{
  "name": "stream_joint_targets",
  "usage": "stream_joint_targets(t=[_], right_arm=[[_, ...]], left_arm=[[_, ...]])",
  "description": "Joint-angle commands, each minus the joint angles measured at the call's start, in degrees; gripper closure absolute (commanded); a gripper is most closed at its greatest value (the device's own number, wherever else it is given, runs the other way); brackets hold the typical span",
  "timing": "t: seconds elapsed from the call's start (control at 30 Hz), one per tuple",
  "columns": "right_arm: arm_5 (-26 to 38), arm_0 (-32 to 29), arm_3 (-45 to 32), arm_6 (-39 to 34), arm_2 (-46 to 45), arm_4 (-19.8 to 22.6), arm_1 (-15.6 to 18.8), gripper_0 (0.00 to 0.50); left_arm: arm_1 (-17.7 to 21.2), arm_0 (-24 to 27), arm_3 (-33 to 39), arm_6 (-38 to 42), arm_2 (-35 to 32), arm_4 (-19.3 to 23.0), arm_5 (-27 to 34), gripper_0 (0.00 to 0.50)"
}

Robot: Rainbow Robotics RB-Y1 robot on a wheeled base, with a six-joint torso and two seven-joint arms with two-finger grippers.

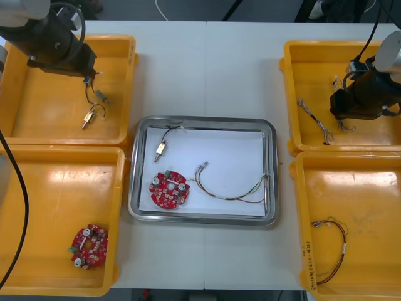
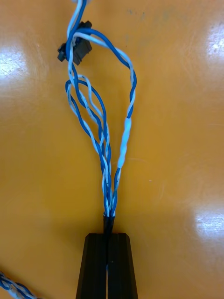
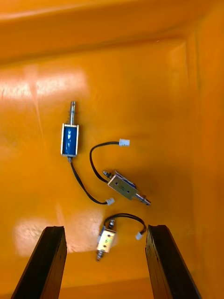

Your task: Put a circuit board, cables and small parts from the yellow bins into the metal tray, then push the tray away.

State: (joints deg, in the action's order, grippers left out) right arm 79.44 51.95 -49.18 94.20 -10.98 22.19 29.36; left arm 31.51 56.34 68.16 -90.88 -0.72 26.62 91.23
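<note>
My right gripper (image 2: 108, 233) is shut on a twisted blue and white cable (image 2: 105, 140), whose strands fan out from the fingertips to a black plug (image 2: 74, 49). It is low in the far right yellow bin (image 1: 313, 63), where my right gripper (image 1: 343, 120) meets the cable. My left gripper (image 3: 106, 229) is open above three small metal parts (image 3: 123, 186) with black leads. It hangs over the far left yellow bin (image 1: 37, 106), and my left gripper (image 1: 88, 74) is just beyond the parts (image 1: 93, 116). The metal tray (image 1: 270, 169), white inside, holds a red circuit board (image 1: 169, 190), a small metal part (image 1: 160, 148) and a thin cable (image 1: 233, 191).
The near left yellow bin (image 1: 37, 188) holds another red circuit board (image 1: 88, 246). The near right yellow bin (image 1: 363, 188) holds a red and yellow cable (image 1: 335, 251). One more blue and white cable lies in the far right bin. Bare table lies beyond the tray.
</note>
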Motion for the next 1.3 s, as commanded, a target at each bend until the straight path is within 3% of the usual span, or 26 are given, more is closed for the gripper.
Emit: stream_joint_targets(t=[0.03,0.33,0.6,0.9,1.3], right_arm=[[2.82,0.35,-1.7,-0.25,-0.18,0.75,1.13,0.5],[15.04,0.35,-14.36,-0.42,-0.7,-0.04,2.72,0.5],[29.89,0.35,-26.4,-0.6,-3.08,-1.01,2.8,0.5],[30.56,0.35,-36.51,0.02,-3.08,0.75,2.54,0.5],[30.56,-1.76,-48.37,-0.16,6.24,10.95,2.28,0.5]], left_arm=[[2.15,4.48,-2.86,-7.03,-1.65,-1.21,-3.69,0.0],[2.15,5.98,-11.38,-13.89,-1.83,-1.3,-13.97,0.0],[1.8,5.98,-16.22,-17.41,-2.27,-1.48,-21.53,0.0],[-0.22,5.98,-22.02,-18.28,-1.04,-1.21,-31.11,0.0],[-1.19,5.89,-23.6,-17.58,1.77,0.02,-32.78,0.0]])
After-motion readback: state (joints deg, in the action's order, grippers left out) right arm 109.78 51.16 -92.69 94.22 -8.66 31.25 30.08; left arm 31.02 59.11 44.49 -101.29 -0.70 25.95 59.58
